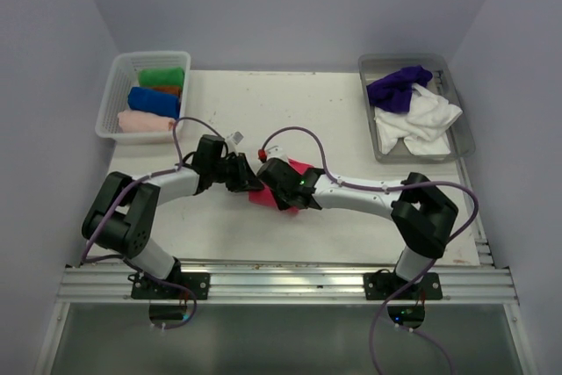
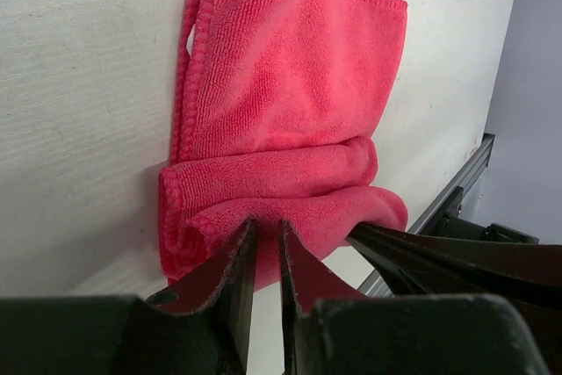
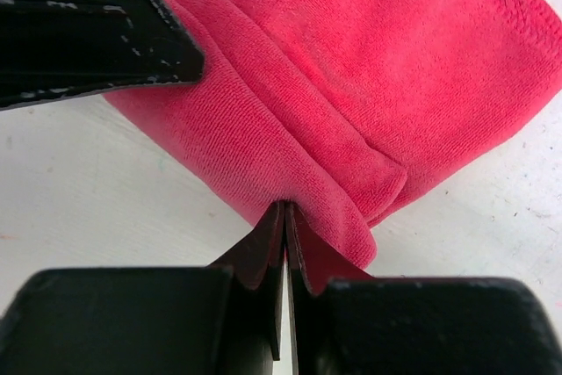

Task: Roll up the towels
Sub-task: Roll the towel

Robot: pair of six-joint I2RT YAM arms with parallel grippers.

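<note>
Beyond the fingers (image 1: pixel 252 183) and well off to their left stands a white lattice basket (image 1: pixel 110 103). A grey tray (image 1: pixel 439 63) sits well off right. Scuffed white tabletop (image 1: pixel 290 103) lies under them.

Boxed in on three sides by plain pale lilac walls: back wall (image 1: pixel 290 6), left wall (image 1: pixel 39 103), right wall (image 1: pixel 531 103), all bare and matte. Between them, a white table (image 1: pixel 307 111), top scuffed and flecked with small dark marks; close up, finely grained and off-white. Bounded at the front by a silver aluminium rail (image 1: pixel 290 283) of slotted profile, spanning nearly the full width. Below the rail, a dark grey-green panel (image 1: pixel 281 340) with a dull sheen. Lit softly and evenly from above, with only faint, blurred shadows on the tabletop.
</note>
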